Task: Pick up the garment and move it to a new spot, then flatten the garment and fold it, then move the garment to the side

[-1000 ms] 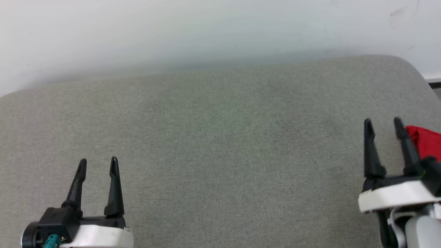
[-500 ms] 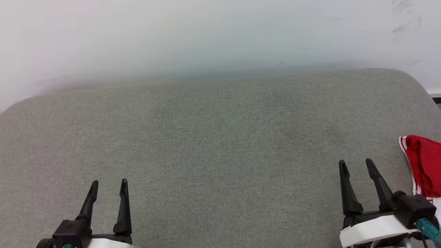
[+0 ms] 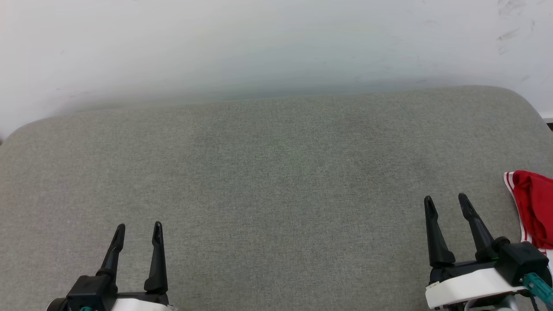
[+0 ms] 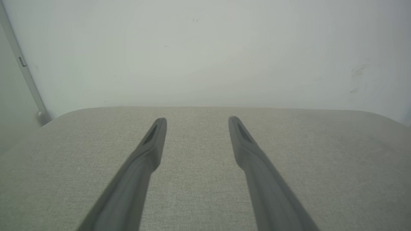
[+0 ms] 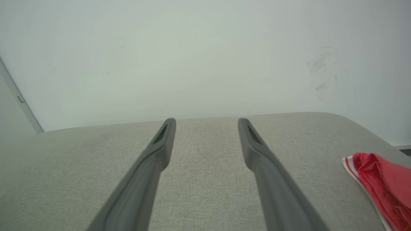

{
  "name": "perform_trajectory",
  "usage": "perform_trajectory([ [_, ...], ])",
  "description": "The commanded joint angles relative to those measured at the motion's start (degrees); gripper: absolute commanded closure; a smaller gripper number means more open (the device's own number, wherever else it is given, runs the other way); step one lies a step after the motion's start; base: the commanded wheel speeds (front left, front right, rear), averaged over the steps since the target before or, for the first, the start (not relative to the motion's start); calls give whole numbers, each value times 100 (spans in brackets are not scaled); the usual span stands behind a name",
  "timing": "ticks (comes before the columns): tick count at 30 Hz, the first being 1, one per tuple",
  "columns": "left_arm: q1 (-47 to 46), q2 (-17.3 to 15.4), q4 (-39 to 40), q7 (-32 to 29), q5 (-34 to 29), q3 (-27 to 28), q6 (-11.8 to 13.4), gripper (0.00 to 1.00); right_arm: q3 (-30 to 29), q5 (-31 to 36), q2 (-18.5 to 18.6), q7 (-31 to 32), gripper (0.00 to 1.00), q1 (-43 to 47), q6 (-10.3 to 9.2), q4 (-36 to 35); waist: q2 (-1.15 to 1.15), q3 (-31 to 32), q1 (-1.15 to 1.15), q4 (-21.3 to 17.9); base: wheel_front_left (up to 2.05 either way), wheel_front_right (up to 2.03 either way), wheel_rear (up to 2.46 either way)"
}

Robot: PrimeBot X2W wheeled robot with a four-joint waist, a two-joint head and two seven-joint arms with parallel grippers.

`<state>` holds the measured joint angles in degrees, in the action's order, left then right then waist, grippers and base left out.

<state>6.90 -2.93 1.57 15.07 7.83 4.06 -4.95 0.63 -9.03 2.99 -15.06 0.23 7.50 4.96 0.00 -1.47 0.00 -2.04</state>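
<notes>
Bright red garment [image 3: 535,207] w/ red-and-white stripe trim along its edge. Padded surface [image 3: 276,172]: plain pale grey-green woven cloth w/ a fine flecked texture, no print. Left gripper [image 3: 139,226] & right gripper [image 3: 446,198] both have matte black fingers, black bases & white casings, w/ a teal plug [image 3: 535,283] on the right one; wall [image 3: 259,43] is off-white w/ faint grey scuff marks [image 3: 507,34].

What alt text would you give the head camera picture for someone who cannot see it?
A wide grey fabric surface lies before a pale wall, with a red garment with white striped trim bunched at the picture's right edge. The left end effector and right end effector sit open at the bottom corners, holding nothing.
</notes>
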Motion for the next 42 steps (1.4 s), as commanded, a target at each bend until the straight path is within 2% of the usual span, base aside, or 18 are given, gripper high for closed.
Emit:
perform_trajectory([
  [1,92,6,27,11,34,-4,37,0,4,-34,-22,-11,0,43,-2,-35,0,0,0,-5,0,0,0],
  [20,87,6,194,11,172,-43,110,0,45,-105,-22,-11,0,75,-2,-69,0,-42,0,-19,0,0,0],
  [21,76,2,196,0,162,-35,102,100,40,-87,-1,0,100,5,0,-73,0,-43,0,-20,0,0,0],
  [25,107,12,8,-13,212,-39,105,100,59,-156,0,8,100,50,0,94,0,-44,0,-18,0,0,0],
  [42,-224,-26,-342,-457,2093,-18,24,100,18,-2102,104,381,100,-118,0,262,0,-20,0,13,0,0,0],
])
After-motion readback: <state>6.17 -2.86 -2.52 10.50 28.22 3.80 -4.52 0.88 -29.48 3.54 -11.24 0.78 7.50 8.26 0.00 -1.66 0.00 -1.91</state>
